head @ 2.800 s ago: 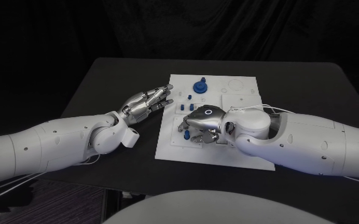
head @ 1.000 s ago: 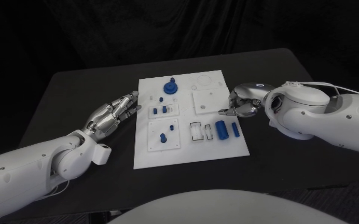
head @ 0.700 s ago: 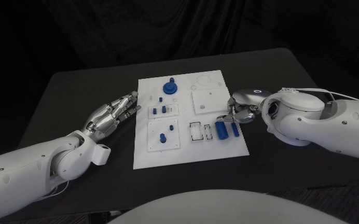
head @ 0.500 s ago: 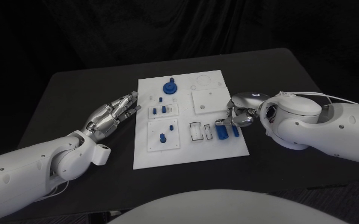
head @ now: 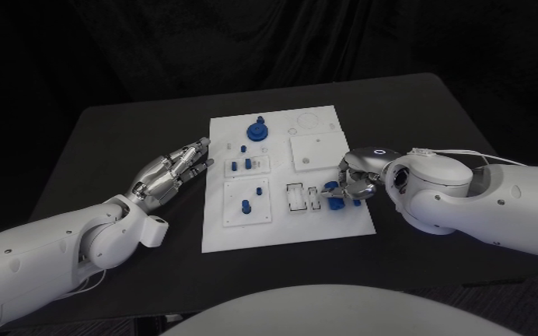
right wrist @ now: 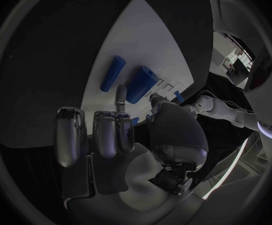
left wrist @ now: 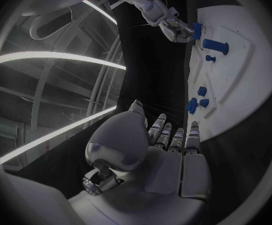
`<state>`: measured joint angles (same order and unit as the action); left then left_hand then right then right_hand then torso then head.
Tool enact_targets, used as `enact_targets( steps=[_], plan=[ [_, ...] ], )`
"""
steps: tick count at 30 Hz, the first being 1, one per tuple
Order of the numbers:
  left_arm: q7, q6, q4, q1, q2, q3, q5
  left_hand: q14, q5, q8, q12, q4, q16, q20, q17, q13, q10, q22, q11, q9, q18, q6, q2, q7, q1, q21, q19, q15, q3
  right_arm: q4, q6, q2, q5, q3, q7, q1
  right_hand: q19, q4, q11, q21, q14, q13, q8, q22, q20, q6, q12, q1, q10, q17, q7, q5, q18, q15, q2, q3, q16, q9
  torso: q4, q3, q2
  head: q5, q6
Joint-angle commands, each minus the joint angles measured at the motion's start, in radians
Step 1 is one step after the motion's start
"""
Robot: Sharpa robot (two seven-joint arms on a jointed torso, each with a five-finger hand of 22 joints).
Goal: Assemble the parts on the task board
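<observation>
The white task board [head: 286, 227] lies mid-table. Two blue cylinders lie on its right side, a thick one [head: 335, 199] [right wrist: 140, 84] and a thin one [right wrist: 113, 73]. My right hand [head: 352, 178] reaches over them from the right. One finger [right wrist: 120, 92] lies between the two cylinders and the thumb is at the thick one's other side, pinching its near end while it rests on the board. My left hand [head: 174, 169] [left wrist: 157, 150] is held open beside the board's left edge, holding nothing.
A blue knobbed part [head: 256, 131] stands at the board's far side. Small blue pegs [head: 239, 166] sit in the left panels, with another peg [head: 243, 208] nearer me. Empty slots [head: 297, 198] lie left of the cylinders. Black table surrounds the board.
My right hand has come in from the board's right edge over the cylinders, its fingers now around the thick one. The left hand has stayed in place.
</observation>
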<state>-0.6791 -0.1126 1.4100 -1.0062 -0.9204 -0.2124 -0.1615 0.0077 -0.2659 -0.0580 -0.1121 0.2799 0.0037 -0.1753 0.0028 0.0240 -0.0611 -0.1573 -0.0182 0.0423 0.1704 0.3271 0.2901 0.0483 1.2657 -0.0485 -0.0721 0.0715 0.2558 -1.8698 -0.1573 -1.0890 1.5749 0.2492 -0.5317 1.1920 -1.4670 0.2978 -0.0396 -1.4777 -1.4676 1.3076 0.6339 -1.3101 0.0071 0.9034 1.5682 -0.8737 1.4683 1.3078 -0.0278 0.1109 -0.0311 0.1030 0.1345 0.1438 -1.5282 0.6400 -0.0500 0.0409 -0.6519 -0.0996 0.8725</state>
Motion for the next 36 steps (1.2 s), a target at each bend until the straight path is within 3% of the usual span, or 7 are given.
enact_targets(
  steps=[1, 13, 16, 19, 25, 29, 36],
  plan=[
    [-0.018, -0.017, 0.001, 0.002, 0.002, 0.001, 0.006, -0.001, -0.006, -0.005, -0.004, 0.001, 0.000, -0.008, 0.000, 0.001, -0.002, 0.001, -0.003, 0.000, 0.003, 0.001, -0.001, 0.001, 0.009, -0.003, 0.002, 0.010, -0.008, 0.005, 0.003, 0.008, 0.027, 0.000, -0.024, -0.007, -0.062, 0.000, 0.000, 0.007, -0.079, 0.263, -0.007, -0.225, 0.002, -0.001, 0.003, 0.001, 0.103, 0.133, 0.000, 0.006, 0.004, -0.001, 0.010, 0.003, 0.006, 0.001, -0.0001, 0.0001, 0.000, 0.002, 0.000],
    [-0.016, -0.030, 0.000, 0.007, 0.001, 0.001, 0.006, 0.000, -0.017, -0.006, -0.005, -0.001, 0.001, -0.012, 0.001, 0.001, -0.002, -0.006, -0.003, 0.001, 0.003, 0.003, -0.001, 0.002, 0.016, -0.007, -0.004, 0.013, -0.014, 0.035, 0.046, 0.044, 0.029, 0.000, -0.025, -0.030, -0.059, -0.002, 0.003, 0.013, -0.077, 0.263, -0.029, -0.223, 0.004, -0.005, 0.003, -0.009, 0.103, 0.122, -0.004, 0.043, 0.003, -0.003, -0.002, 0.016, 0.010, -0.005, -0.0001, 0.0001, 0.000, 0.015, 0.000],
    [-0.017, -0.030, 0.001, 0.008, 0.000, 0.001, 0.006, 0.001, -0.019, -0.006, -0.006, -0.002, 0.001, -0.014, 0.001, 0.001, -0.002, -0.006, -0.003, 0.001, 0.003, 0.003, 0.000, 0.002, 0.017, -0.008, -0.004, 0.014, -0.016, 0.043, 0.073, 0.050, 0.029, 0.000, -0.032, -0.032, -0.058, -0.005, 0.006, 0.017, -0.077, 0.263, -0.058, -0.222, 0.007, -0.004, 0.003, -0.094, 0.103, 0.116, -0.008, 0.168, 0.002, -0.007, -0.007, 0.036, 0.013, -0.014, -0.0001, 0.0001, 0.000, 0.018, 0.000],
    [-0.018, -0.031, 0.002, 0.010, -0.001, 0.001, 0.006, 0.002, -0.021, -0.008, -0.008, -0.002, 0.002, -0.015, 0.001, 0.002, -0.004, -0.009, -0.004, 0.001, 0.004, 0.008, 0.000, 0.002, 0.019, -0.009, -0.007, 0.015, -0.018, 0.049, 0.112, 0.056, 0.028, -0.001, -0.044, -0.033, -0.054, -0.010, 0.009, 0.024, -0.075, 0.263, -0.074, -0.219, 0.010, -0.010, 0.003, -0.130, 0.103, 0.107, -0.012, 0.211, 0.000, -0.010, -0.011, 0.043, 0.016, -0.018, -0.0001, 0.0001, 0.000, 0.019, 0.000],
    [-0.019, -0.033, 0.001, 0.014, 0.000, 0.001, 0.006, 0.003, -0.022, -0.008, -0.009, -0.002, 0.003, -0.016, 0.002, 0.002, -0.004, -0.009, -0.005, 0.001, 0.004, 0.008, 0.000, 0.003, 0.020, -0.010, -0.008, 0.015, -0.019, 0.061, 0.154, 0.066, -0.063, -0.001, -0.058, -0.034, -0.049, -0.051, 0.010, 0.036, -0.072, 0.263, -0.087, -0.215, 0.011, -0.015, 0.003, -0.229, 0.103, 0.092, -0.013, 0.418, -0.003, -0.011, -0.027, 0.095, 0.022, -0.009, -0.0001, 0.0001, 0.000, 0.021, 0.000],
    [-0.020, -0.033, 0.001, 0.016, 0.000, 0.001, 0.006, 0.005, -0.023, -0.008, -0.010, -0.002, 0.004, -0.017, 0.002, 0.002, -0.005, -0.010, -0.006, 0.002, 0.005, 0.009, 0.000, 0.004, 0.021, -0.011, -0.008, 0.016, -0.020, 0.062, 0.113, 0.064, -0.167, -0.001, -0.036, -0.034, -0.048, -0.076, 0.005, 0.039, -0.073, 0.263, -0.068, -0.214, 0.009, -0.023, 0.003, -0.253, 0.103, 0.093, -0.008, 0.515, -0.004, -0.008, -0.034, 0.127, 0.022, 0.013, -0.0001, 0.0001, 0.000, 0.027, 0.000],
    [-0.021, -0.032, 0.001, 0.020, -0.002, 0.001, 0.006, 0.005, -0.024, -0.009, -0.010, -0.002, 0.004, -0.017, 0.003, 0.002, -0.005, -0.009, -0.007, 0.002, 0.005, 0.009, 0.000, 0.004, 0.022, -0.011, -0.009, 0.016, -0.021, 0.040, -0.055, 0.045, -0.285, -0.001, 0.046, -0.031, -0.049, -0.098, 0.001, 0.040, -0.073, 0.263, -0.048, -0.214, 0.006, -0.029, 0.003, -0.264, 0.103, 0.093, -0.004, 0.586, -0.004, -0.004, -0.032, 0.155, 0.021, 0.035, -0.0001, 0.0001, 0.000, 0.037, 0.000]
  ],
)
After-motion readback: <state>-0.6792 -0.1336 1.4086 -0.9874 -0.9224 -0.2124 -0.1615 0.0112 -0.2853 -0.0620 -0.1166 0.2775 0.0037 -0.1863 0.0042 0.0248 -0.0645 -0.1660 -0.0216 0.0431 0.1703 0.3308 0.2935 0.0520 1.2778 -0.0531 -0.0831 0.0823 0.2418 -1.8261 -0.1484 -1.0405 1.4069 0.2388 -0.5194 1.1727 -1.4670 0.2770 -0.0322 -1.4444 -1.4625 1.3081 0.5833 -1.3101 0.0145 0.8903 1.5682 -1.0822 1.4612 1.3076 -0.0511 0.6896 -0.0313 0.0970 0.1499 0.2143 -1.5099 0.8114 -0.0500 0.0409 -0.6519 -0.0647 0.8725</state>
